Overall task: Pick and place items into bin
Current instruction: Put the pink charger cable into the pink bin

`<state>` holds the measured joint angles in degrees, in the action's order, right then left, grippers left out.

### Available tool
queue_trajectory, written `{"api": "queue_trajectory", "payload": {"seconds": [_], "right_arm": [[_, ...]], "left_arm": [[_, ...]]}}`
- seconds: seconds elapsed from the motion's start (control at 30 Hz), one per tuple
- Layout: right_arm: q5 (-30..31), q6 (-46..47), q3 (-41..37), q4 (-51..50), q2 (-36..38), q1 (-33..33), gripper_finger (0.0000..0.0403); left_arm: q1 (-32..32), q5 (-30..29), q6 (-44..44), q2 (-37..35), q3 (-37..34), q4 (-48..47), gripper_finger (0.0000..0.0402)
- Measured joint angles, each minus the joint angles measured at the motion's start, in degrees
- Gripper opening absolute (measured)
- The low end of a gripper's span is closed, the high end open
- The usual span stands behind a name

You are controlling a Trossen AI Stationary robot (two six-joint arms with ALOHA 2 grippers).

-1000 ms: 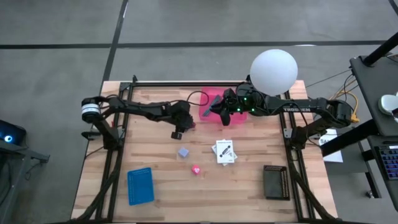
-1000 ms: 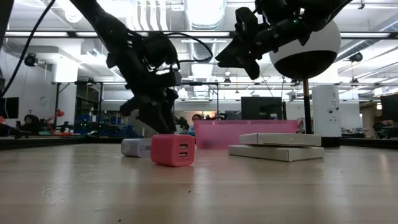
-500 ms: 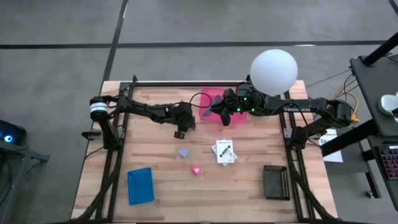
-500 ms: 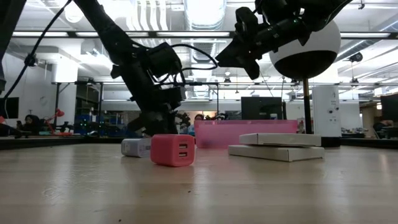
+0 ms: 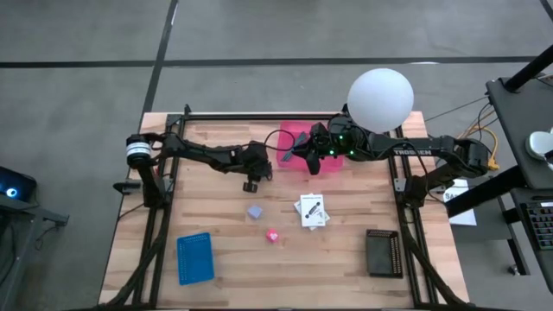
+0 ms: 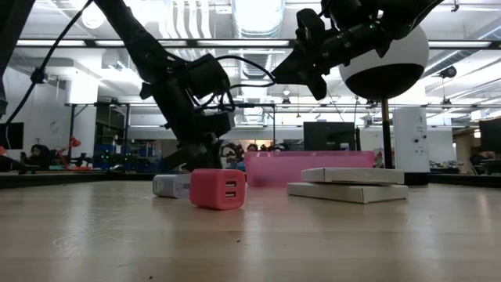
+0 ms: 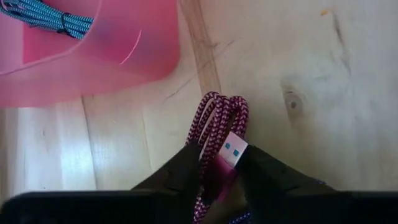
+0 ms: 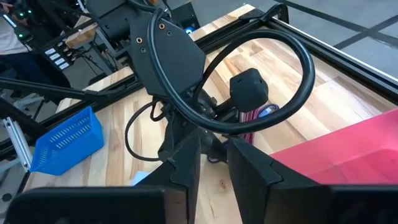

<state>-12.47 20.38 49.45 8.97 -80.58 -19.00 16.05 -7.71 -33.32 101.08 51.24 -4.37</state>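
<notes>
My left gripper [image 5: 252, 180] stands just left of the pink bin [image 5: 308, 152], closing on the purple cord [image 7: 219, 118], a braided bundle with a metal USB plug. A teal-blue braided cord [image 7: 43, 15] lies in the bin. My right gripper [image 5: 294, 149] hovers over the bin's left part, fingers a little apart with nothing between them [image 8: 214, 158]. The lavender cube [image 5: 254, 211], the tiny pink piece [image 5: 272, 235] and the white card with black print [image 5: 312, 210] lie flat on the wood nearer the front. No teal-handled tool or silvery bit shows. My left gripper is closing its two fingers around the purple cord at the bundle's plug, coming from above and pointing down. The looped end [image 7: 217, 104] sticks out past the fingertips. Whether that end rests on the wood, I cannot tell.
A blue basket [image 5: 195, 257] sits at the front left and a black basket [image 5: 383, 251] at the front right. A white sphere [image 5: 380, 99] stands on a post at the far edge above the right arm. Bare wood lies between the bin and the loose items.
My left gripper, closing on the purple cord, has shifted a little toward the table's right, nearer the pink bin, and its arm has swung slightly. My right gripper has stayed over the bin.
</notes>
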Motion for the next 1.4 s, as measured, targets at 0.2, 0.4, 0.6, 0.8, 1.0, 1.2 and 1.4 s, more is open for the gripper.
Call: {"api": "queue_trajectory", "payload": {"seconds": [0.2, 0.4, 0.6, 0.8, 1.0, 1.2, 1.4], "right_arm": [[0.0, 0.2, 0.0, 0.02, 0.01, 0.0, 0.0072], [0.0, 0.2, 0.0, 0.04, 0.07, 0.0, 0.0069], [0.01, 2.25, 0.0, 0.14, 0.07, 0.0, 0.007], [0.02, 2.56, 0.0, -0.04, 0.07, 0.0, 0.0065], [0.04, 2.58, 0.0, -0.13, 0.16, -0.02, 0.0064], [0.02, 2.34, 0.0, -0.22, 0.24, 0.0, 0.0066], [-0.07, -1.51, -0.02, 0.64, 0.26, 0.17, 0.0095]], "left_arm": [[0.09, -0.69, 0.0, 0.07, -0.07, -0.31, 0.0018], [0.11, -1.04, 1.51, 0.04, 0.28, -0.79, 0.0012], [0.17, -1.36, 5.24, -2.22, 0.47, -1.22, 0.0012], [0.13, -0.96, 9.01, -7.05, 0.59, -0.88, 0.0013], [0.13, -0.65, 13.01, -13.99, 0.59, -0.32, 0.0013], [0.13, 0.65, 19.5, -22.67, -0.68, 8.04, 0.0008], [0.84, 4.22, 26.33, -29.19, -1.68, 16.01, 0.0005]]}}
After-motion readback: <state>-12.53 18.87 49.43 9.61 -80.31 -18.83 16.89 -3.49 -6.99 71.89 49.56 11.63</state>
